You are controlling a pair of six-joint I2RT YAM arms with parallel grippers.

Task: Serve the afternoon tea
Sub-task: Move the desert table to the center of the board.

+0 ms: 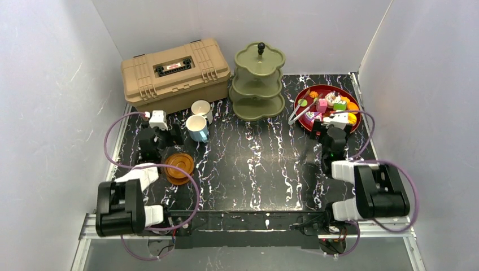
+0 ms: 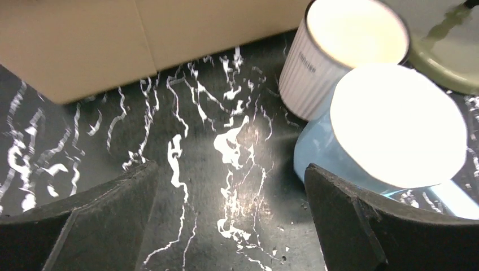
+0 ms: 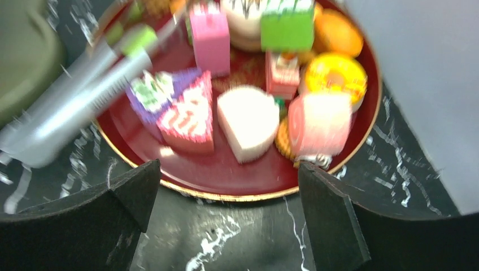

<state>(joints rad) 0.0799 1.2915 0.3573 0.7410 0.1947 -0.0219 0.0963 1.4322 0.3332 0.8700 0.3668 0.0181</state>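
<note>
The olive-green three-tier stand (image 1: 257,83) with its black knob stands at the back centre, all tiers bare. Small toy cakes and donuts (image 3: 245,121) lie on a dark red plate (image 1: 326,107) at the back right. My right gripper (image 3: 226,192) hovers open at the plate's near rim (image 3: 237,183), holding nothing. A white mug (image 2: 339,51) and a light-blue mug (image 2: 390,135) stand side by side left of the stand. Open and empty, my left gripper (image 2: 231,192) is just left of the blue mug. Brown saucers (image 1: 179,167) sit stacked near the left arm.
A tan plastic toolbox (image 1: 175,73) fills the back left, right behind the mugs. Silver tongs (image 3: 73,107) rest across the plate's left edge, their handle out over the black marbled table (image 1: 254,164). White walls close in three sides.
</note>
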